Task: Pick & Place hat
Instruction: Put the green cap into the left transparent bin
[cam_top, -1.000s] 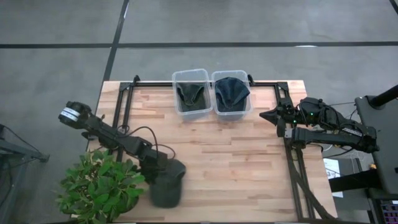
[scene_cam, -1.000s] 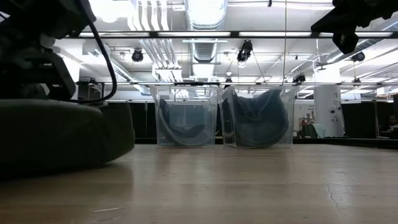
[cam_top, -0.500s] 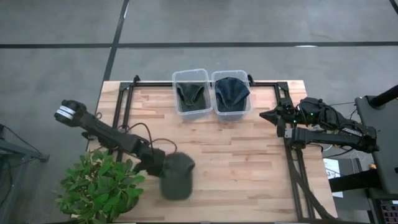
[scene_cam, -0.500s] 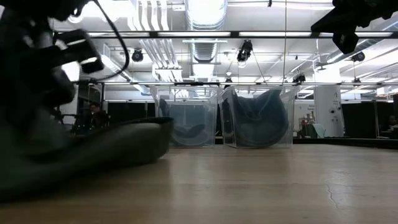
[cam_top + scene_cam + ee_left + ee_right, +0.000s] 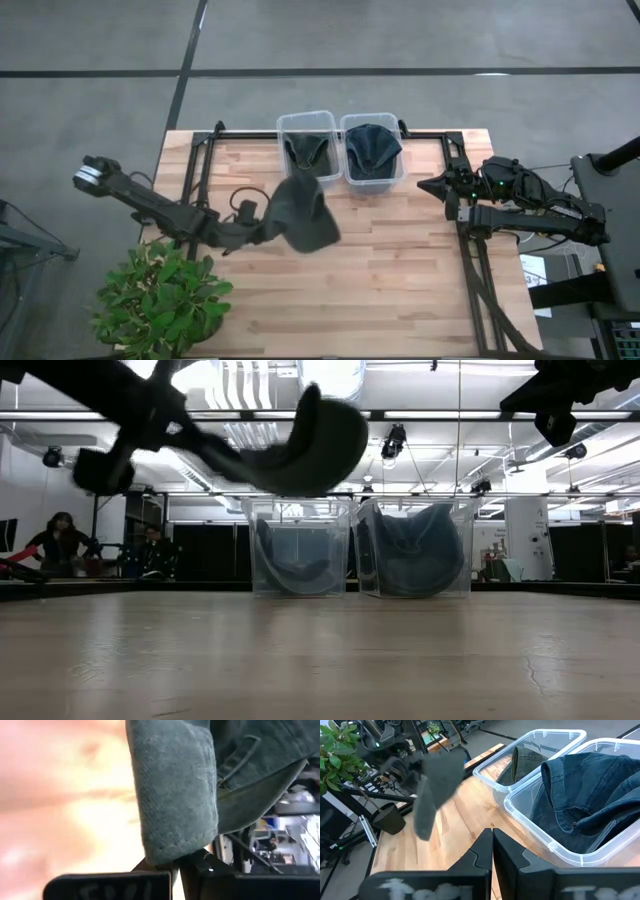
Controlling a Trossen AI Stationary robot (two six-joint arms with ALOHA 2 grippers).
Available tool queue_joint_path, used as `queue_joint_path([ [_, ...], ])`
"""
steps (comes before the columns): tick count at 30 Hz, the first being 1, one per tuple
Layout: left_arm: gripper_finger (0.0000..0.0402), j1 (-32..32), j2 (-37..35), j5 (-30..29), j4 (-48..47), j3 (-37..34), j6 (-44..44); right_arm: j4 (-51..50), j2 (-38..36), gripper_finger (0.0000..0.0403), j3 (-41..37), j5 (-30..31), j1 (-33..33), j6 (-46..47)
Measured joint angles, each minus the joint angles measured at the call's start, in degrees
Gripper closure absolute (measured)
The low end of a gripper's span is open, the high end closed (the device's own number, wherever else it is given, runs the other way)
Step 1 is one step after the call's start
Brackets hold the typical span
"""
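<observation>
Above the middle of the desk [image 5: 400, 270], the left pincer [image 5: 262, 228] is clamped on the hat [image 5: 303, 215], its fingers pinching a fold of the grey-green cloth. A second ago the hat lay flat on the wood at the near left corner, beside the plant [image 5: 160, 298]; half a second ago it was only dragged and tipped up. Now it hangs clear of the surface, swung far and to the right, and its crown nearly overlaps the near rim of the left bin [image 5: 307, 150] in the high view. In the low view it floats blurred above that bin, so the carry is in full swing. The pick looks done; what remains, by my reading, is to bring the hat over an open bin and let it drop.

The right pincer [image 5: 492, 840] waits with its fingers together at the far right edge of the desk, where it was a second ago.

Both clear bins stand side by side at the far edge, touching. The left one holds a dark garment low down; the right bin [image 5: 372, 150] is heaped with blue denim. The desk is pale planked wood in a black frame.

Beyond it is a bright hall with ceiling lights and ducts. People [image 5: 60, 540] sit at the far left.
</observation>
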Motion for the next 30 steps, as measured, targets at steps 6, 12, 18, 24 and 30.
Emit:
queue_joint_path([
  [6, 0.0394, 0.6, -0.1, -3.5, 12.1, 0.0, 20.5, 0.0, 0.0, 0.0394, 0.0, 0.0, 0.0, 0.0],
  [12, 0.0394, 0.9, 0.1, -3.5, 23.9, 0.0, 36.3, 0.0, 0.0, 0.0394, 0.0, 0.0, 0.0, -0.4],
  [18, 0.0394, 1.3, 0.1, -0.4, 39.6, 0.0, 53.2, 0.0, 0.0, 0.0394, 0.0, 0.0, 0.0, -0.7],
  [24, 0.0394, 1.4, 0.1, 7.0, 57.3, 0.0, 68.0, 0.0, 0.0, 0.0394, 0.0, 0.0, 0.0, -0.7],
  [30, 0.0394, 1.4, 0.1, 12.5, 67.5, 0.0, 74.8, 0.0, 0.0, 0.0394, 0.0, 0.0, 0.0, -1.2],
])
